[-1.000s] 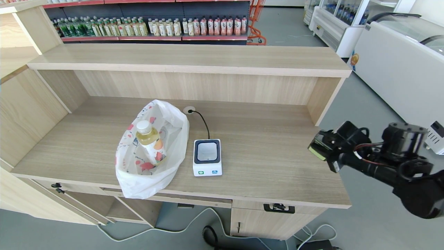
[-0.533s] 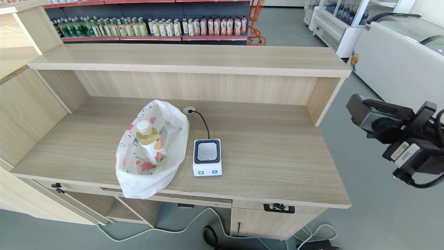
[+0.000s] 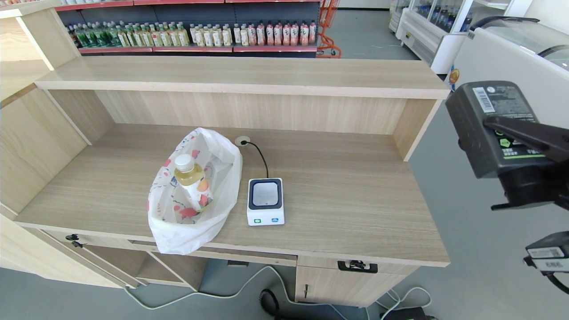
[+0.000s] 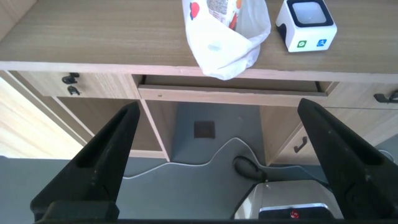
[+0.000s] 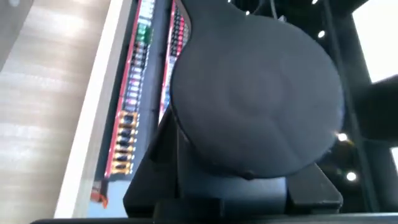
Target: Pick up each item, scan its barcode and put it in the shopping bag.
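Movement belongs to the right gripper (image 3: 493, 129). A second ago it sat low, well right of the scanner (image 3: 265, 201) and level with the right end of the bench (image 3: 355, 200). Now it has climbed and come nearer the head camera, holding a dark labelled item, still far right of the scanner and off the bench. It is closed on the item. The bag, bottle and scanner lie as they did.

The bottle (image 3: 192, 180) holds a pale yellow drink under a cream cap, with a white label printed in red and orange. It leans inside the shopping bag (image 3: 178, 235), a white plastic one with red prints, standing open just left of the scanner.

The left gripper (image 4: 217, 106) hangs in front of the bench, higher than its top. Its fingers (image 4: 93, 168) are spread wide with nothing between them.

The bench is light wood with a raised back ledge. A black cable (image 3: 260, 155) runs from the scanner to a round hole behind it. Far behind the scanner stand shelves of bottled drinks (image 3: 191, 33), and white freezer chests (image 3: 511, 75) stand far to its right on a grey floor.
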Motion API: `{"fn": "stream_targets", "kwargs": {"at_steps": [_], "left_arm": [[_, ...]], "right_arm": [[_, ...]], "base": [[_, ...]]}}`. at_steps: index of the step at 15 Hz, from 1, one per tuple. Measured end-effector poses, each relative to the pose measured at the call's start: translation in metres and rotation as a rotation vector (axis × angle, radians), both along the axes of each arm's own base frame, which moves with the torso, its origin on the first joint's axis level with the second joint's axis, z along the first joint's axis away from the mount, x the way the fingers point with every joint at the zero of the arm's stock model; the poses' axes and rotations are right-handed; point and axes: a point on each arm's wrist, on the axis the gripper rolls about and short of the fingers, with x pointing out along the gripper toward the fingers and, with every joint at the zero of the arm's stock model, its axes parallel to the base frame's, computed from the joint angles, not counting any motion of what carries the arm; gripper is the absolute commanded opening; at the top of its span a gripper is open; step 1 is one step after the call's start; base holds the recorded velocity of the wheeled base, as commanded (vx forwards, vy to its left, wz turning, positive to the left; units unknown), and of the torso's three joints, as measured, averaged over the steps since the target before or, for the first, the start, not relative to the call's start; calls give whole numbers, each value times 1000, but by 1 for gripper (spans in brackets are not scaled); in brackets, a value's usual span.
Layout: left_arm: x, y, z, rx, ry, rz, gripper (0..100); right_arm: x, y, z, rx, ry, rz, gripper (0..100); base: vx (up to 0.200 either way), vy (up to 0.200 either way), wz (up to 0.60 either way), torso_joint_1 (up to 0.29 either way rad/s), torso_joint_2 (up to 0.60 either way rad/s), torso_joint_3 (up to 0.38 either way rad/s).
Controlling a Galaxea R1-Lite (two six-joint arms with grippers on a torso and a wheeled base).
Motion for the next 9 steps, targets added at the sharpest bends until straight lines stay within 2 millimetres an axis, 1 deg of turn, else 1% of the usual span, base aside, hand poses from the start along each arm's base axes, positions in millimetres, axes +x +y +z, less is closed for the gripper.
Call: {"fn": "stream_targets", "kwargs": {"at_steps": [2, 3, 4, 5, 7, 9], "left_arm": [[0, 0, 0, 0, 0, 0, 100], [0, 0, 0, 0, 0, 0, 100], [0, 0, 0, 0, 0, 0, 100], [0, 0, 0, 0, 0, 0, 100], [0, 0, 0, 0, 0, 0, 100], [0, 0, 0, 0, 0, 0, 100]], "right_arm": [[-12, 31, -8, -78, -29, 148, 0], [-18, 42, -19, -143, 11, 211, 0], [-25, 48, -30, -211, 46, 270, 0], [-32, 53, -37, -260, 46, 323, 0], [-46, 59, -36, -281, 3, 400, 0], [-57, 66, -28, -268, -51, 465, 0]], "base": [[0, 0, 0, 0, 0, 0], [0, 0, 0, 0, 0, 0], [0, 0, 0, 0, 0, 0], [0, 0, 0, 0, 0, 0], [0, 0, 0, 0, 0, 0], [0, 0, 0, 0, 0, 0]]}}
